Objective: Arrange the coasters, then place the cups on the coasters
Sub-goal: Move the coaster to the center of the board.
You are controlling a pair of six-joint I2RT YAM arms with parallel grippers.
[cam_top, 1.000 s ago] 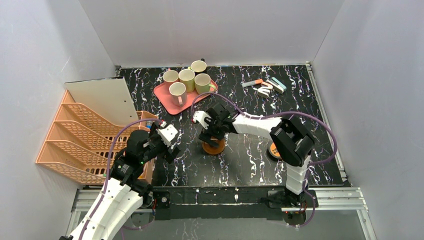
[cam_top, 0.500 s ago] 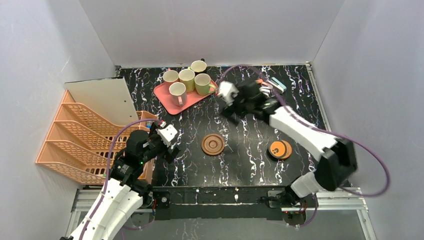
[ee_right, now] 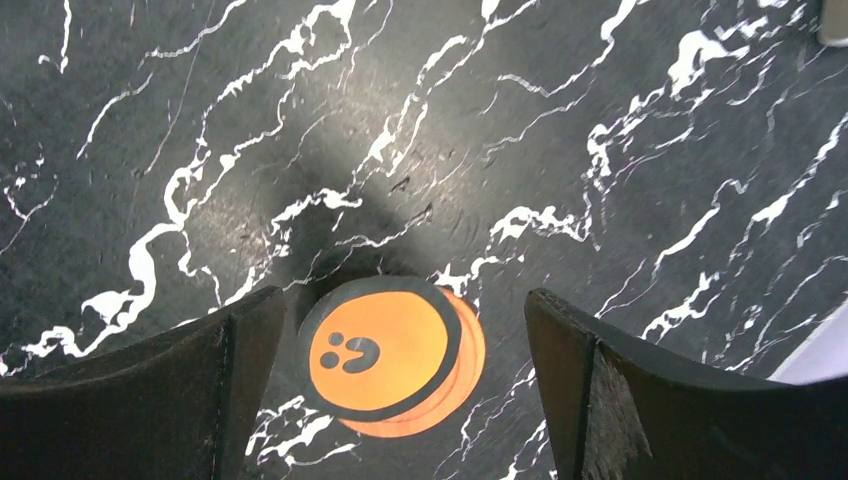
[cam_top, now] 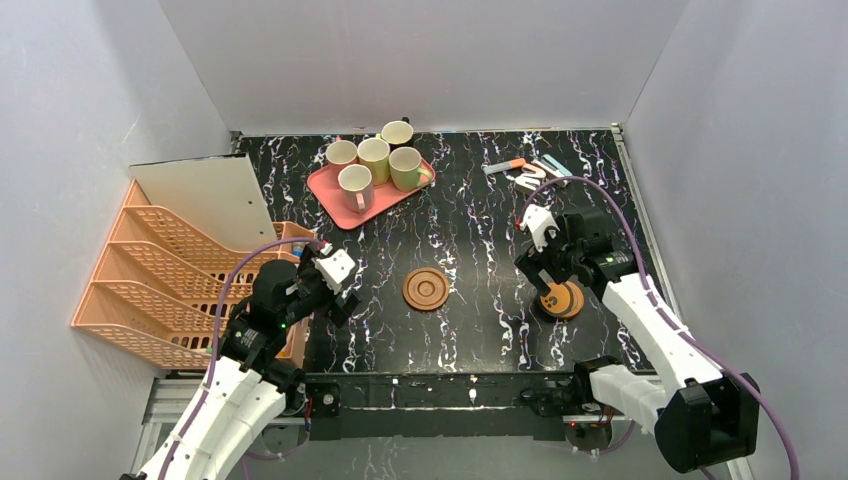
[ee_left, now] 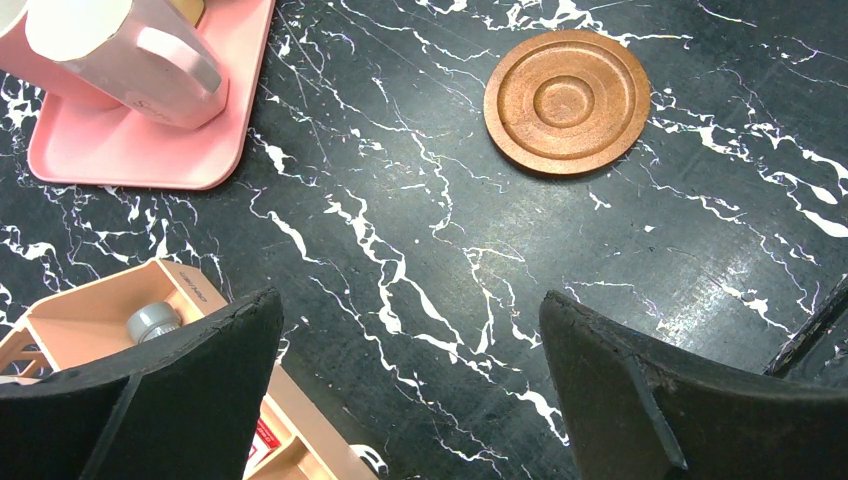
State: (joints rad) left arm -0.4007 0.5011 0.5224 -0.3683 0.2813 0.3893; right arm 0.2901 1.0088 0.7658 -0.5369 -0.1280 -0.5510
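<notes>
Now the right hand (cam_top: 545, 282) is hanging with its fingers spread wide and empty over the stack of flat orange round coasters (ee_right: 385, 352) at the right side of the black white-veined table (cam_top: 480, 325). It is arriving there from over the middle of the table, where it was half a second ago, and a second ago it was standing on the ringed brown wooden coaster (cam_top: 426, 289), which is now lying flat and alone at the table's middle. That is reading as one coaster laid out and the arm coming back for the next (the top disc, black-rimmed with a small face mark, is sitting slightly askew on those beneath it). The left hand (ee_left: 410, 335) is also gaping with nothing between its fingers, idling unmoved near the front left, well apart from the ringed coaster. The five handled ceramic cups (cam_top: 374, 160) are waiting on or beside the pink rectangular tray (cam_top: 328, 190) at the back, so the arranging is only beginning.
</notes>
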